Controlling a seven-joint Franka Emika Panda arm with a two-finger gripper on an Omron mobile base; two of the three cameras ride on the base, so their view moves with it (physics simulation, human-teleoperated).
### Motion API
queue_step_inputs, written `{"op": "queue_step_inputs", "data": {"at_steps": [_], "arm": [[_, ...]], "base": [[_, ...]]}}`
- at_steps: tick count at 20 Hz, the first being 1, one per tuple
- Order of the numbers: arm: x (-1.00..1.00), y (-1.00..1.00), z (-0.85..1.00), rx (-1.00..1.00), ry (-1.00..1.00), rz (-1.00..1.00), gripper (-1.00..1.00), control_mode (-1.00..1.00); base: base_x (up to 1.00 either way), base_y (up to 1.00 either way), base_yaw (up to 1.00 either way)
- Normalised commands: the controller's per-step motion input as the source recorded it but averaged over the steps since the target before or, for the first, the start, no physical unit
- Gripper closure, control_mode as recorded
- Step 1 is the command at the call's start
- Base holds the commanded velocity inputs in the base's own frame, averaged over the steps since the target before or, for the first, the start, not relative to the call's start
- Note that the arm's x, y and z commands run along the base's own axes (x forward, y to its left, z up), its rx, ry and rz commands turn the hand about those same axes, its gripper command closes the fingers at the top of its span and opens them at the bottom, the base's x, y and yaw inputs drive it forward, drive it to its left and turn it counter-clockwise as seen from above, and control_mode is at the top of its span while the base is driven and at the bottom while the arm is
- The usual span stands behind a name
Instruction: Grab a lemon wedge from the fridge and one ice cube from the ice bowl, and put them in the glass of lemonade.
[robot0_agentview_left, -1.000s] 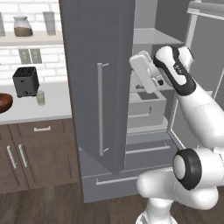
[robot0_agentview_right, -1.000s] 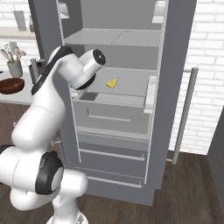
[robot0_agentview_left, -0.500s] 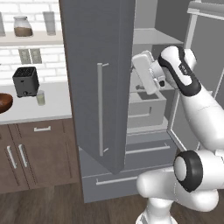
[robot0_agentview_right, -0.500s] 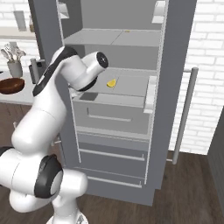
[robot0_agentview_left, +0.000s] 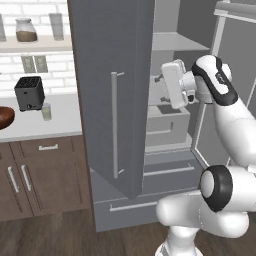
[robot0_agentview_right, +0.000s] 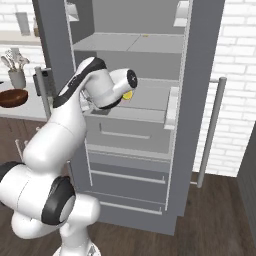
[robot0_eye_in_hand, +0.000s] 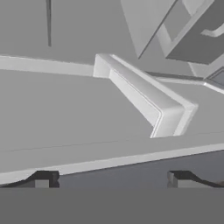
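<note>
The fridge (robot0_agentview_left: 112, 60) stands with both doors swung open. On a middle shelf lies the tiny yellow lemon wedge (robot0_agentview_right: 128, 95), half hidden behind my wrist. My gripper (robot0_agentview_left: 159, 90) reaches into the fridge at that shelf's height. In the hand view the gripper (robot0_eye_in_hand: 112, 180) is open, its fingertips (robot0_eye_in_hand: 43, 179) wide apart with nothing between them, facing the grey inner side of the open left door. The ice bowl (robot0_agentview_left: 5, 117) sits on the counter at the far left, also seen as the ice bowl (robot0_agentview_right: 13, 97). The glass of lemonade (robot0_agentview_left: 46, 111) stands by the toaster (robot0_agentview_left: 28, 92).
The open left door (robot0_agentview_left: 115, 130) stands between the arm and the counter. The right door's long handle (robot0_agentview_right: 215, 130) hangs to the right. A white door bin (robot0_eye_in_hand: 148, 103) juts close ahead of the hand. A utensil cup (robot0_agentview_right: 16, 77) stands behind the bowl. Two drawers (robot0_agentview_right: 127, 132) lie under the shelf.
My hand has swung further into the fridge and a little lower, toward the lemon wedge, so the wrist now covers part of it.
</note>
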Motion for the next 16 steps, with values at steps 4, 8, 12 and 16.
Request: {"op": "queue_step_inputs", "data": {"at_steps": [4,8,12,16], "arm": [[0.21,-0.1,0.01,0.04,0.02,0.04,-1.0,-1.0],[0.35,0.29,0.0,0.0,0.09,0.04,-1.0,-1.0],[0.01,0.42,0.0,0.0,0.09,0.07,-1.0,-1.0],[-0.02,0.42,0.0,0.0,0.1,0.11,-1.0,-1.0]], "base": [[0.0,0.0,0.0],[0.0,0.0,0.0],[0.0,0.0,0.0],[0.0,0.0,0.0]]}}
